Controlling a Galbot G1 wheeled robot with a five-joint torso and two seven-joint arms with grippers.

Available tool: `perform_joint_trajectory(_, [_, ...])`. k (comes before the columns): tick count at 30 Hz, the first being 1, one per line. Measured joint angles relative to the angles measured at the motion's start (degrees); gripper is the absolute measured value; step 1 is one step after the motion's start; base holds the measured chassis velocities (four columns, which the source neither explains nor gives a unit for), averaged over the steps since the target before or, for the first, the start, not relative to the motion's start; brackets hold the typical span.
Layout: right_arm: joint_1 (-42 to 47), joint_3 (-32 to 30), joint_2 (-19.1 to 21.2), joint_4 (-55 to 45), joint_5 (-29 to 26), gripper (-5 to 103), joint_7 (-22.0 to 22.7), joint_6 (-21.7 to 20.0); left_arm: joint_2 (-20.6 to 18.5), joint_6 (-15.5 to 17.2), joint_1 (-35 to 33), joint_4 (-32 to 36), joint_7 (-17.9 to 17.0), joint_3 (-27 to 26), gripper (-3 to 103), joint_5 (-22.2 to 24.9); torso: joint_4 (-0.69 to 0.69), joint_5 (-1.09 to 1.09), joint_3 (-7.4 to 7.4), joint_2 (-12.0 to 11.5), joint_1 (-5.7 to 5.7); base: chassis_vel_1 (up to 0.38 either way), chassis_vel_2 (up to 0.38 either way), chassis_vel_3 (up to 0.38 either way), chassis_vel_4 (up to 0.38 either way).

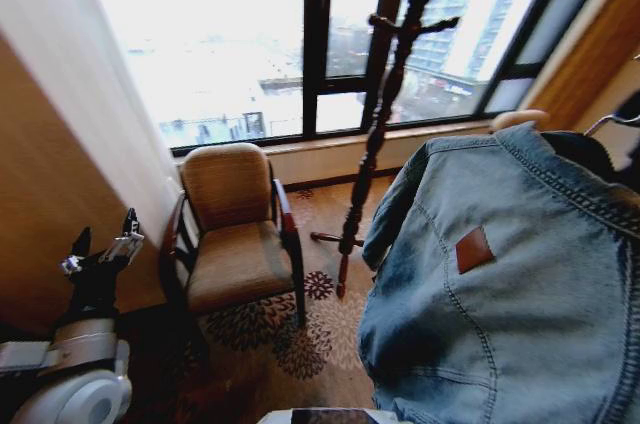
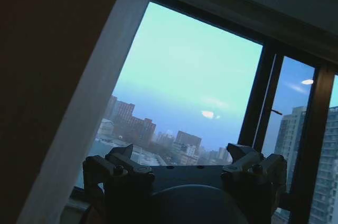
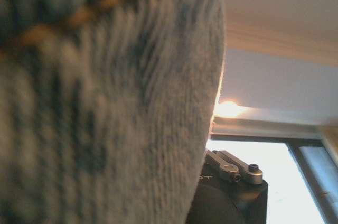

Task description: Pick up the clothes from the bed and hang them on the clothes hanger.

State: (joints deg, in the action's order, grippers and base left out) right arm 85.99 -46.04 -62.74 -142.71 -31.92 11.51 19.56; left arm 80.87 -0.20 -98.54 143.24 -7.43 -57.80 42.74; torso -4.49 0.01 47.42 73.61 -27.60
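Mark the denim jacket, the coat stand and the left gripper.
denim jacket point(image 1: 500, 274): head view, back panel below the brown patch.
coat stand point(image 1: 385, 109): head view, dark wooden pole in front of the window.
left gripper point(image 1: 103, 242): head view, between its raised, open fingertips.

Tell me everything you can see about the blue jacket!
The denim jacket is light blue and washed-looking, with stitched seams, a collar and a small brown patch below the neck. It hangs up in the air on the robot's right side, its back facing the head camera and a sleeve drooping toward the carpet. A thin hook pokes out above the collar. In the right wrist view, its cloth sits right against the camera.
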Motion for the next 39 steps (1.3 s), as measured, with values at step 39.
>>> perform_joint_trajectory(39, [1.2, -0.3, -1.3, -0.6, -0.3, 15, -0.2, 1.0, 0.9, -2.5, -1.2, 0.0, -0.2, 0.4, 100, -0.4, 0.02, -0.01, 0.0, 0.0, 0.01, -0.03, 0.007, 0.008, -0.031])
